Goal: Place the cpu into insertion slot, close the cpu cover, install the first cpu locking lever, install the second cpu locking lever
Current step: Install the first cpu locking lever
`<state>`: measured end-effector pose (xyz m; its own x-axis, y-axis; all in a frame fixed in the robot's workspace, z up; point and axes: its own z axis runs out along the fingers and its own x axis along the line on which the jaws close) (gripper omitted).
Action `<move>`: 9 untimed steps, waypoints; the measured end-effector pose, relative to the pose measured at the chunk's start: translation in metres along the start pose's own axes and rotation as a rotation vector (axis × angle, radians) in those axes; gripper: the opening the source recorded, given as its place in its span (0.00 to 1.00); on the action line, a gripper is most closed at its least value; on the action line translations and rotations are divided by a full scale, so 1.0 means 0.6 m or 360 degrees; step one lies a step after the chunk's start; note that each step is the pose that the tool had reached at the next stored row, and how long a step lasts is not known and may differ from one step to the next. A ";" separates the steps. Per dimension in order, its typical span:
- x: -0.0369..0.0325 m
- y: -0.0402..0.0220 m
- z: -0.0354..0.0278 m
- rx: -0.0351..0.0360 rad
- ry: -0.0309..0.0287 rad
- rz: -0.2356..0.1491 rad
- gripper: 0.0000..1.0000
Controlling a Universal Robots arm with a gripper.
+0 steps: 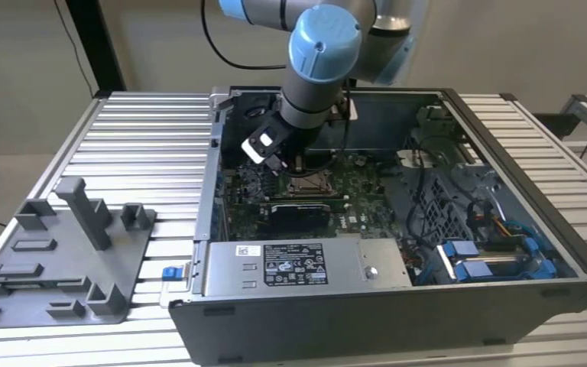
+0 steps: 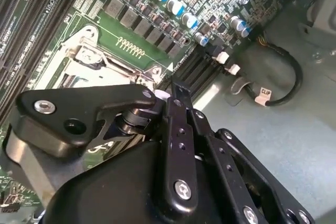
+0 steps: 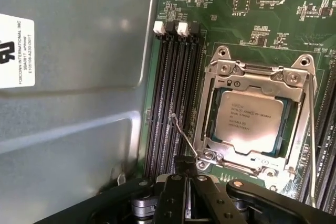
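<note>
Ribbed aluminium desk (image 1: 141,130), going from the exterior view's left. A grey plastic fixture (image 1: 64,260) sits at that edge of the desk. A little blue piece (image 1: 171,271) pokes out just beside the open computer case (image 1: 375,321), which fills the middle of the desk and runs toward the edge on the exterior view's right.

Along the case's near wall lies a silver power supply box (image 1: 293,264), with the green motherboard (image 1: 360,191) right behind it. The arm (image 1: 319,53), blue joints and all, comes down from above. Its hand (image 1: 291,167) hangs over the board just beside the insertion slot (image 1: 310,182), on the side toward the exterior view's left. Blue drive caddies (image 1: 477,264) sit in the case's near corner on the exterior view's right.

In the first wrist view the cpu (image 3: 251,124) is lying flat in the slot, silver face up. The cpu cover (image 3: 261,81) is down around it, framing the chip. The angled locking lever (image 3: 184,135) sticks out from one cover corner over the black memory slots (image 3: 170,103). The straight locking lever (image 3: 311,129) runs along the opposite side of the cover, and I can't tell if it's hooked.

In both wrist views the hand (image 2: 172,88) (image 3: 185,162) looks pinched fully closed. I can't see anything caught in it, and its tip is just beside the corner where the angled lever starts.
</note>
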<state>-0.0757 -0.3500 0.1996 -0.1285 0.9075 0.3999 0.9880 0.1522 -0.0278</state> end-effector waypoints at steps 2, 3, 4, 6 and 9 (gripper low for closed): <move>-0.001 0.004 0.000 0.0000 0.00002 0.0000 0.00; -0.001 0.006 0.000 0.0000 0.00002 0.0000 0.00; -0.001 0.007 0.000 0.0000 0.00004 0.0000 0.00; -0.001 0.009 0.000 0.0000 0.00004 0.0000 0.00; -0.002 0.012 0.001 0.0000 0.00001 0.0000 0.00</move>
<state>-0.0686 -0.3500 0.1985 -0.1284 0.9075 0.4000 0.9880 0.1520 -0.0278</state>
